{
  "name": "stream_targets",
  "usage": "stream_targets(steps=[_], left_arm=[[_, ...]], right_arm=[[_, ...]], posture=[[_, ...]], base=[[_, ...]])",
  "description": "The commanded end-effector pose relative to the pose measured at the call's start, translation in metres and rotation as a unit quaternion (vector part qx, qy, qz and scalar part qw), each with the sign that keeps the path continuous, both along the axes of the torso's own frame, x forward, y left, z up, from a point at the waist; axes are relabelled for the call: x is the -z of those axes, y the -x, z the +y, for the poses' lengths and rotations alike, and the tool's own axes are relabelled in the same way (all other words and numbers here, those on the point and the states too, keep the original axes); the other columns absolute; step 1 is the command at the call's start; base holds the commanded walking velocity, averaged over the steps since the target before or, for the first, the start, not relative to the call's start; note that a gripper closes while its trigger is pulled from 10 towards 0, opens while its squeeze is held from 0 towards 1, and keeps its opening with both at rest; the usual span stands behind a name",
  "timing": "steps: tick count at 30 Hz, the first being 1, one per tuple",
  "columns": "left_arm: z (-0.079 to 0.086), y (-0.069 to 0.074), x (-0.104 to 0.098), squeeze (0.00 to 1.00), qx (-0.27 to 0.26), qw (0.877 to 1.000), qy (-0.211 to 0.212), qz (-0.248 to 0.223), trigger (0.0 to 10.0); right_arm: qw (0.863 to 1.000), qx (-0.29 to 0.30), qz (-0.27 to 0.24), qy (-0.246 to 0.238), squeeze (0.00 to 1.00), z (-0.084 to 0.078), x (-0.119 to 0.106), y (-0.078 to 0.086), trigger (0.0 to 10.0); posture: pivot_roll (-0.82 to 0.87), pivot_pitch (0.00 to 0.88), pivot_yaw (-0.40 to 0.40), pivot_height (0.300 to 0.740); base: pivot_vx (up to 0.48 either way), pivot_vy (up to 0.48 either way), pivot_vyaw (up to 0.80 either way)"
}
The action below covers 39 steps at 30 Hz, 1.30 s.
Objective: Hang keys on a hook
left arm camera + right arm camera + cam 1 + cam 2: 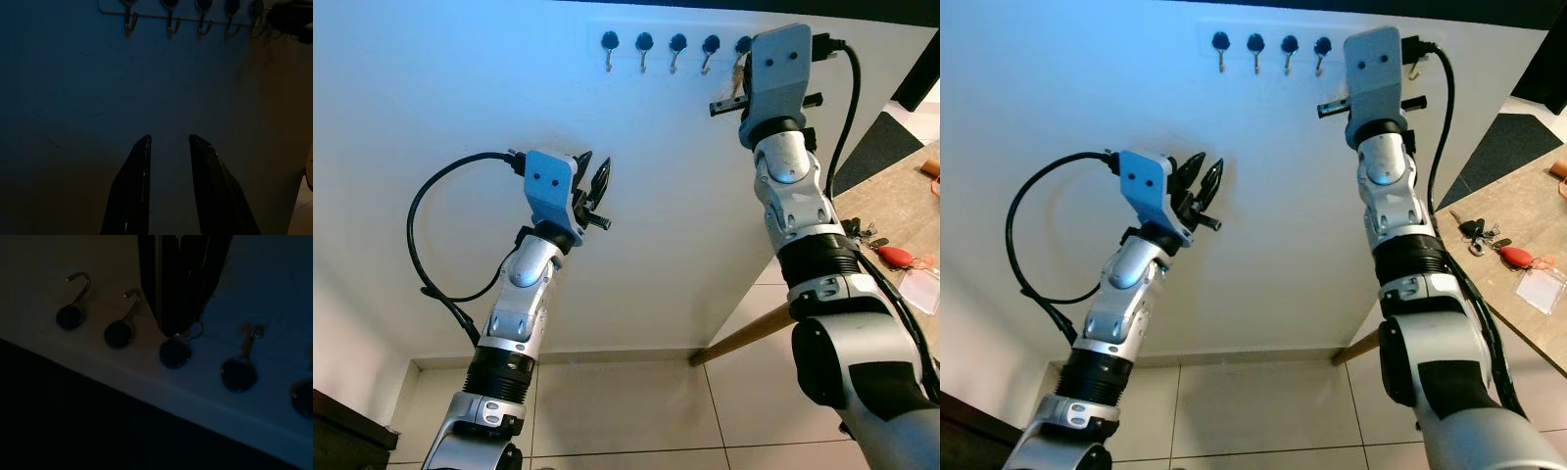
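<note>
- nearest, at the right edge, a wooden table [901, 211] carries a spare bunch of keys [891, 253] with a red fob; it lies well apart from the wall and from both arms.
- the left gripper [1200, 181] hangs in front of the bare white wall [460, 98], below the hooks and touching nothing; its fingers [134, 186] stand apart, released and empty.
- farthest, the right gripper [178, 298] is raised to the hook rail [195, 18], its tips pressed together at one of the middle hooks [174, 352]. a small metal ring seems to sit there, but whether the keys are still clenched i cannot tell.
- judged step: seating the key ring over the hook; next it needs a small drop, then a release.
- room is tight sideways, with neighbouring hooks just beside; backing away from the wall looks free.
</note>
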<state>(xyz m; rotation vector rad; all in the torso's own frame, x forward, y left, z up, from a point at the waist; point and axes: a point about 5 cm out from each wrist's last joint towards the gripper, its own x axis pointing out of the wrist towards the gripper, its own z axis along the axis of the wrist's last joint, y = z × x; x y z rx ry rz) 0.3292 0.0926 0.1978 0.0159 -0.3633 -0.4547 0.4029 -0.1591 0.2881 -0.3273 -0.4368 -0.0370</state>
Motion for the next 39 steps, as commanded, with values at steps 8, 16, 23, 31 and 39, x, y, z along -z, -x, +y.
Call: stream_targets(steps=[8, 16, 23, 31, 39], left_arm=[[-0.002, 0.003, 0.004, 0.0, 0.007, 1.0, 0.001, 0.008, 10.0], [-0.003, 0.003, 0.004, 0.0, 0.011, 1.0, -0.001, 0.01, 10.0], [-0.002, 0.004, 0.003, 0.0, 0.011, 1.0, 0.002, 0.008, 10.0], [-0.003, 0.004, 0.003, 0.0, 0.013, 1.0, 0.002, 0.009, 10.0], [-0.004, 0.004, 0.004, 0.0, 0.017, 1.0, 0.001, 0.011, 10.0]], right_arm=[[1.0, 0.003, 0.017, 0.006, 0.0, 0.0, 0.005, -0.002, 10.0], [1.0, 0.004, 0.017, 0.002, 0.0, -0.001, 0.006, -0.001, 10.0], [0.998, -0.017, -0.056, -0.028, 0.0, 0.001, -0.016, 0.01, 10.0], [0.998, -0.022, -0.048, -0.028, 0.0, 0.004, -0.01, 0.014, 10.0], [0.999, 0.013, 0.006, -0.03, 0.0, -0.005, 0.011, 0.013, 10.0]], posture=[[0.06, 0.048, -0.085, 0.74], [0.06, 0.05, -0.081, 0.74], [0.06, 0.05, -0.082, 0.74], [0.06, 0.052, -0.082, 0.74], [0.06, 0.048, -0.079, 0.74]], base=[[0.0, 0.0, 0.0], [0.0, 0.0, 0.0], [0.0, 0.0, 0.0], [0.0, 0.0, 0.0], [0.0, 0.0, 0.0]])
